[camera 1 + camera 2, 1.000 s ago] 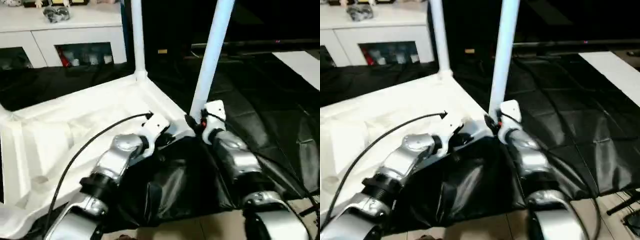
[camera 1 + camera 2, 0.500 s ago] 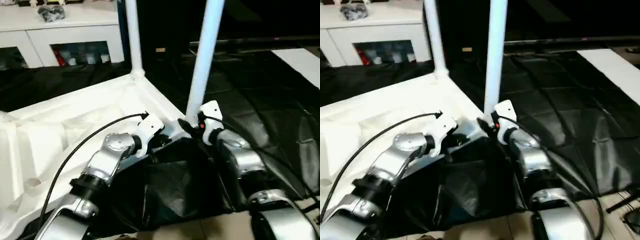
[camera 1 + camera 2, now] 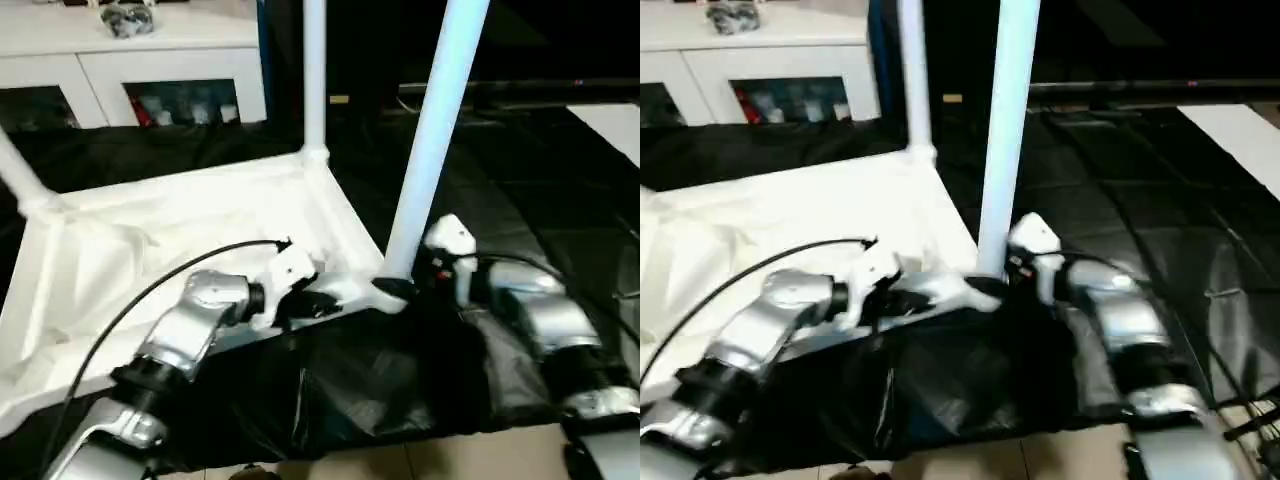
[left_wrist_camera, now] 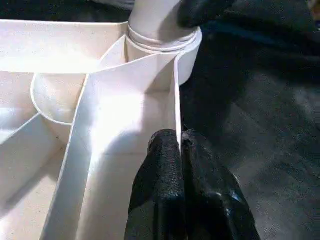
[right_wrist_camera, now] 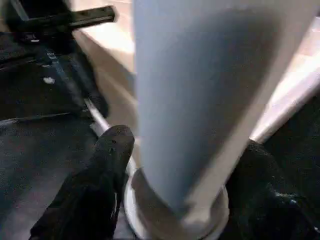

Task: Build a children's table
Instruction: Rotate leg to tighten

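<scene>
1. Leg [image 3: 432, 140] upright in near corner socket of tabletop [image 3: 150, 250], at 12 o'clock from right gripper [image 5: 175, 165], fingers straddling its base.
2. Left gripper [image 4: 180, 145] pinched on tabletop rim.

A white cabinet [image 3: 130, 60] with glass-fronted compartments stands at about eleven o'clock, a dark bundle [image 3: 128, 17] on its top. Black cloth [image 3: 540, 200] covers the large surface from twelve to four o'clock. A white sheet [image 3: 612, 118] lies at two o'clock.
</scene>
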